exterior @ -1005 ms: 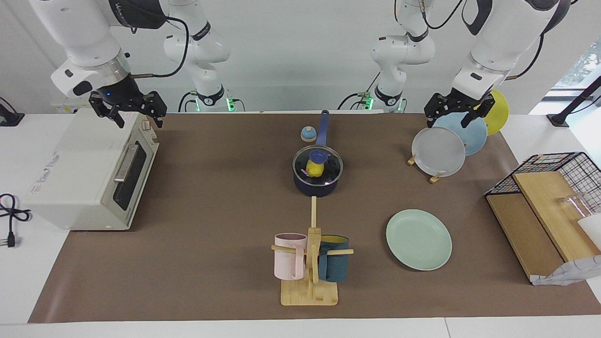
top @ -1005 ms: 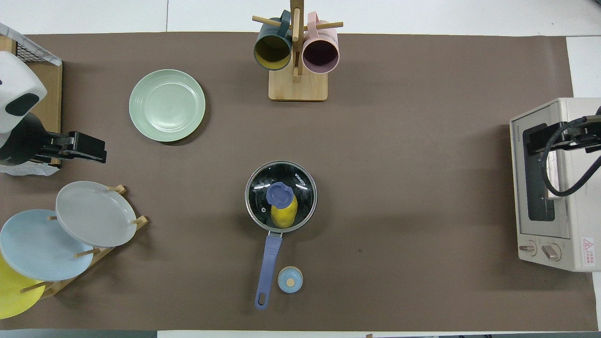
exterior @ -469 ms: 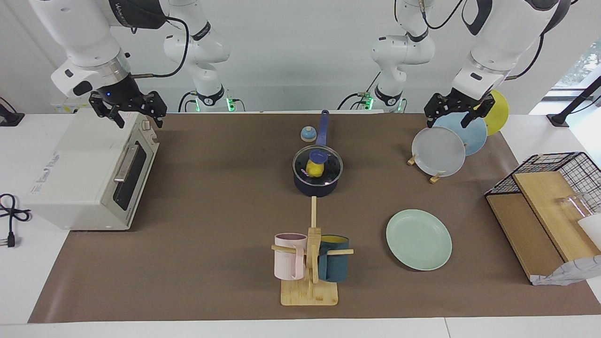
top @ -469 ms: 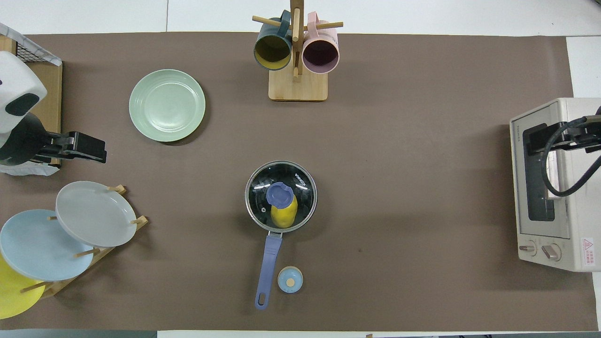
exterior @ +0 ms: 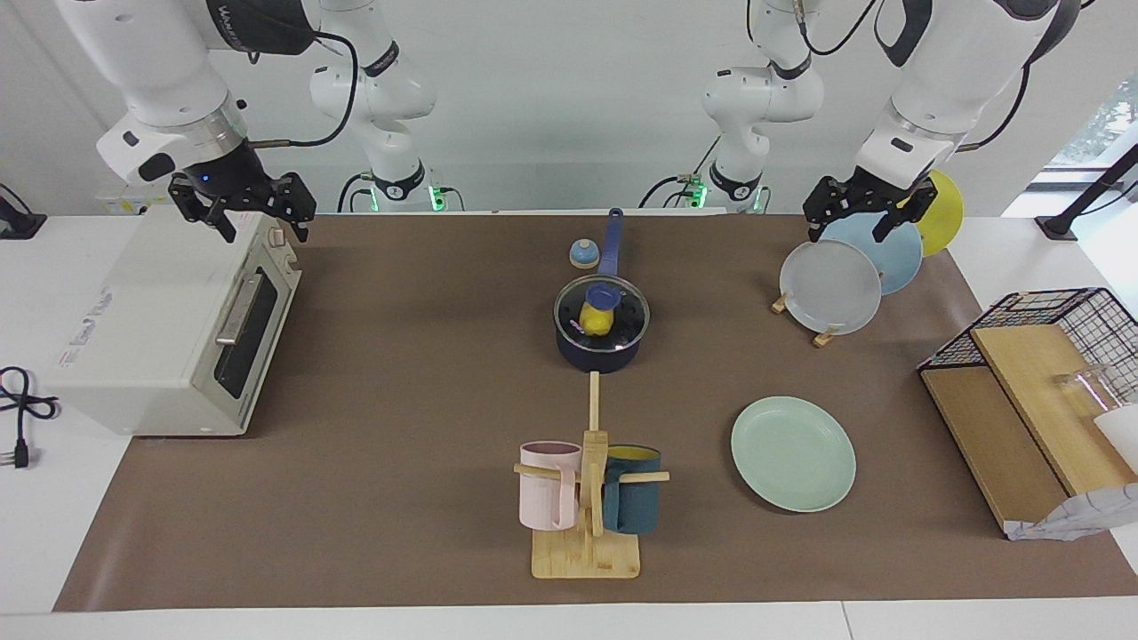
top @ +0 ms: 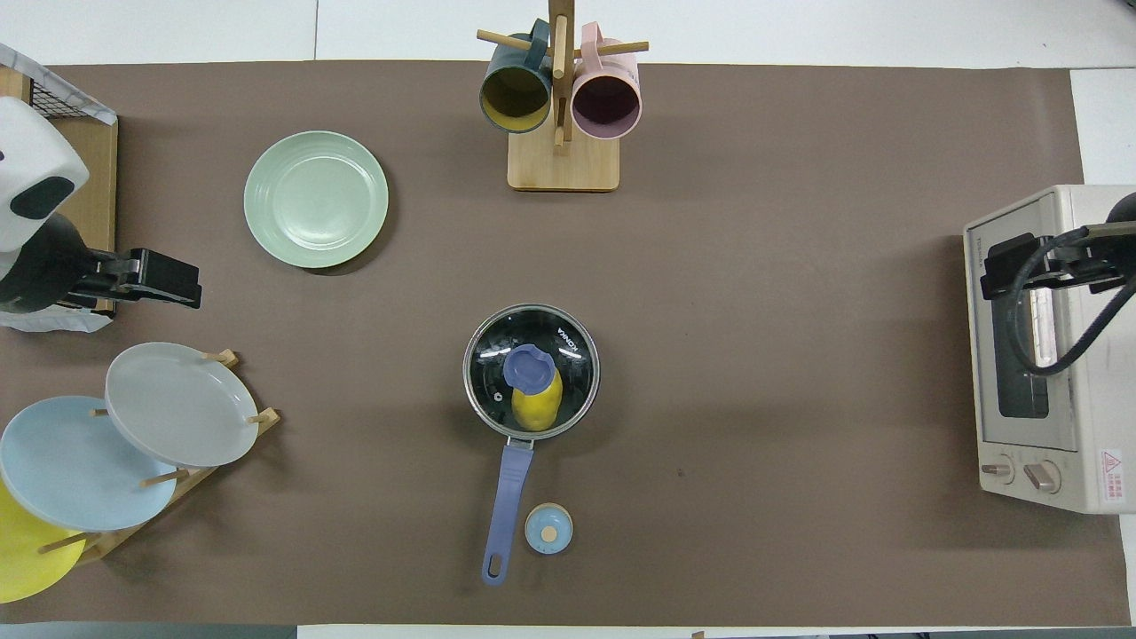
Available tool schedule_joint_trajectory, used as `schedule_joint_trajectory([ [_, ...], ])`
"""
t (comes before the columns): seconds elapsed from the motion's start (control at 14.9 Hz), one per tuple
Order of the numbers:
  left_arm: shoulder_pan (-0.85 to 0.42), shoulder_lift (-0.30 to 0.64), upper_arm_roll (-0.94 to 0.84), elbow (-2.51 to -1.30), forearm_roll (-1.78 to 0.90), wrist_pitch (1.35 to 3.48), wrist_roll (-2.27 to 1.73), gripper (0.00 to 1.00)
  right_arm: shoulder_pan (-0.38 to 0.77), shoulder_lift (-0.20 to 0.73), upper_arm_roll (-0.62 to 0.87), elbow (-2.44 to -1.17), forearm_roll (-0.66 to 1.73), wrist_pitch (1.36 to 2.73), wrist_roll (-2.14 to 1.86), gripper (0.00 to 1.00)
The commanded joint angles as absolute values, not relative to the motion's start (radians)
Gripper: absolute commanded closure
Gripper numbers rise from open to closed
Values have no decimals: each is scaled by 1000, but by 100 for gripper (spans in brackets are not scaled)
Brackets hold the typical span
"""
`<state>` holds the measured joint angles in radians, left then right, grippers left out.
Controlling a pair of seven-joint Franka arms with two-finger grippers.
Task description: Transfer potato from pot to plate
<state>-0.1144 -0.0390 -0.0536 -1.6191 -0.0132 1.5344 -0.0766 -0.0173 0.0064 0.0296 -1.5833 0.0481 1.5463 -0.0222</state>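
The dark navy pot stands mid-table, its long blue handle pointing toward the robots. A glass lid with a blue knob covers it. The yellow potato lies inside and shows through the lid in the overhead view. The mint-green plate lies bare, farther from the robots, toward the left arm's end. My left gripper hangs open and empty over the plate rack. My right gripper hangs open and empty over the toaster oven.
A toaster oven stands at the right arm's end. A wooden rack with grey, light-blue and yellow plates and a wire basket with boards stand at the left arm's end. A mug tree stands farther out than the pot. A small blue dome sits beside the handle.
My right gripper has shifted slightly over the toaster oven toward the middle of the table. Nothing else has moved.
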Motion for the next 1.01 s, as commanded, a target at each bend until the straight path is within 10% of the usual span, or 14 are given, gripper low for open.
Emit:
schedule_joint_trajectory([
  [0.0,-120,-51,-48,-1629,5,1529,-80,0,49,11,57,-1606,100,1594,84,0],
  [0.4,-120,-51,-48,-1628,3,1528,-80,0,365,207,61,-1422,74,1604,506,0],
  [0.94,-121,-51,-48,-1628,3,1529,-80,0,604,232,66,-1583,-14,1882,749,0],
])
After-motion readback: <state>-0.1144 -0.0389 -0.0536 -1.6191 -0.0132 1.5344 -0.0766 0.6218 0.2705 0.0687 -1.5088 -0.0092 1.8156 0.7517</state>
